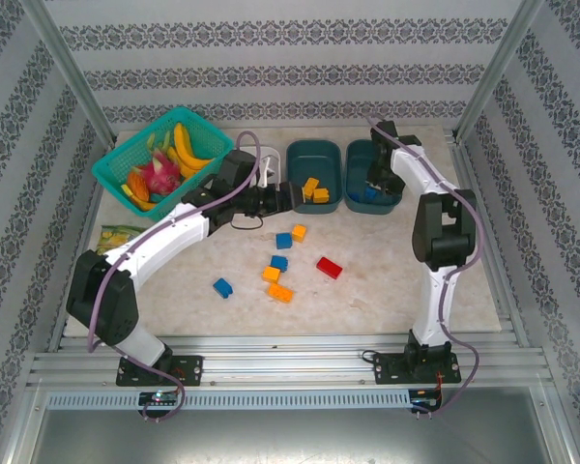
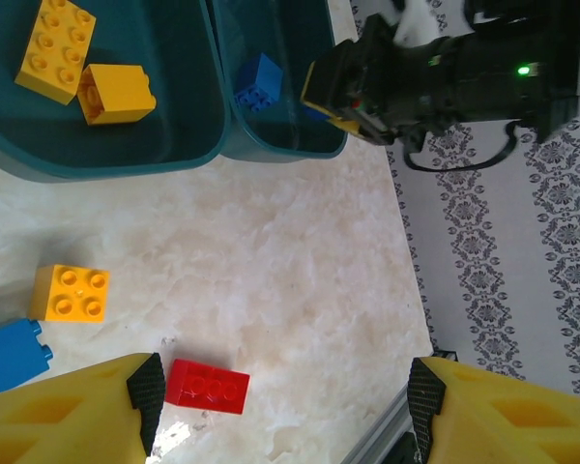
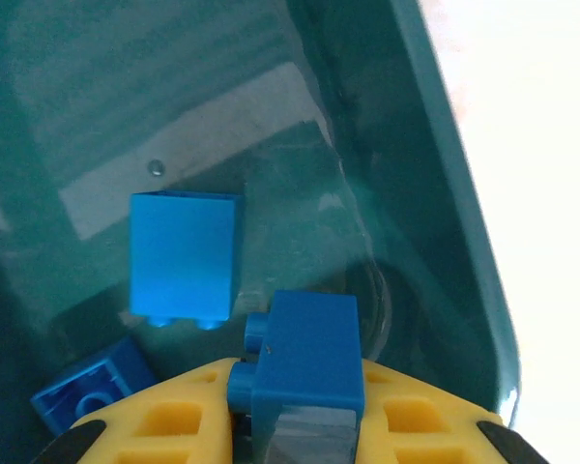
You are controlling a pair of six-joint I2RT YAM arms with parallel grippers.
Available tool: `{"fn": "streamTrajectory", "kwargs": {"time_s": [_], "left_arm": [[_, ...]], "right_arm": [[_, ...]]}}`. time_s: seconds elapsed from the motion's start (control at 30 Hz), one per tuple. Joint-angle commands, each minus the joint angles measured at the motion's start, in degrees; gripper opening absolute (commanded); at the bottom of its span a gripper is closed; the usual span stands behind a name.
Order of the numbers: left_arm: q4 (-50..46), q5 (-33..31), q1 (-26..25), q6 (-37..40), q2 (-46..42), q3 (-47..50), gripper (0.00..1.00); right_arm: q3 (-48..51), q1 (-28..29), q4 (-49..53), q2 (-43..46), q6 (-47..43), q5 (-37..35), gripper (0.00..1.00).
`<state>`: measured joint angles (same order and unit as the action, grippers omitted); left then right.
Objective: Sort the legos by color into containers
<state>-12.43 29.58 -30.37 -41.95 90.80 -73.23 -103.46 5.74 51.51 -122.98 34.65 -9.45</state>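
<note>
My right gripper (image 3: 296,425) is shut on a blue lego (image 3: 306,358) and hangs inside the right dark teal tub (image 1: 391,198), above two more blue legos (image 3: 184,256). My left gripper (image 2: 285,398) is open over the table beside the middle teal tub (image 1: 314,152), which holds two orange legos (image 2: 55,48). Nothing is between its fingers. A red lego (image 2: 207,387) lies well below its fingers. Loose on the table lie the red lego (image 1: 329,268), blue legos (image 1: 222,287) and orange legos (image 1: 280,291). The left arm mostly hides a white tub (image 1: 272,164).
A bright teal lattice basket (image 1: 111,174) with a banana and pink fruit stands at the back left. The tubs sit in a row along the back. A metal rail borders the table's near edge (image 1: 290,343). Patterned walls close in the sides.
</note>
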Motion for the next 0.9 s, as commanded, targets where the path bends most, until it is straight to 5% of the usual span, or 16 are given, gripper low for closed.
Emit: {"fn": "streamTrajectory", "kwargs": {"time_s": [0.0,0.37,0.53,0.73,0.87], "left_arm": [[2.78,0.12,-0.39,-0.62,1.22,-1.82,0.7],[-1.52,-3.09,-0.41,1.11,1.04,-2.27,0.7],[-5.56,-4.94,-0.44,2.82,-0.01,-2.09,0.7],[-12.91,-8.17,-0.82,6.69,-0.62,-2.56,0.69],[-16.26,-9.74,-1.13,8.4,-0.14,-2.96,0.68]], "right_arm": [[-3.87,-0.65,3.22,-3.01,-1.26,-0.12,0.18],[-6.88,-0.31,4.95,-5.14,-0.25,0.55,0.47],[-7.79,1.02,4.74,-0.27,-0.2,0.19,0.51],[-3.99,5.02,1.94,11.94,-0.65,0.14,0.52],[9.87,9.59,-8.54,26.8,-3.15,2.82,0.57]]}}
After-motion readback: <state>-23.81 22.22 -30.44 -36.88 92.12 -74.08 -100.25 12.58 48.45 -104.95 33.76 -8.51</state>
